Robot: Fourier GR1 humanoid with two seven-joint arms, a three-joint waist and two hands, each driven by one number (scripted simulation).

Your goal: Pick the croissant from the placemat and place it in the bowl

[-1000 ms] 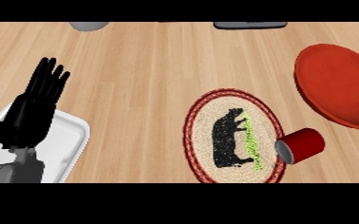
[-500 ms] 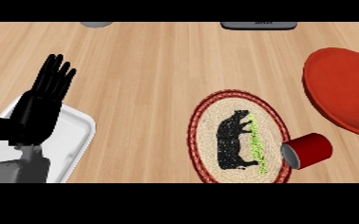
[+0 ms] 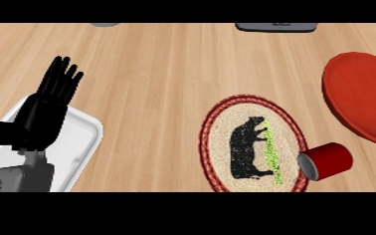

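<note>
Your left hand (image 3: 46, 110) rests open at the view's left, fingers straight and up, holding nothing, over a white tray (image 3: 82, 139). Your right hand doesn't show. Out to the right lies the round placemat (image 3: 253, 144) with its black animal figure; no croissant is visible on it, so you cannot tell where it is. A red cup (image 3: 327, 160) touches the mat's edge, and the red bowl (image 3: 354, 92) is cut off at the right. It looks picked already, but not placed yet.
</note>
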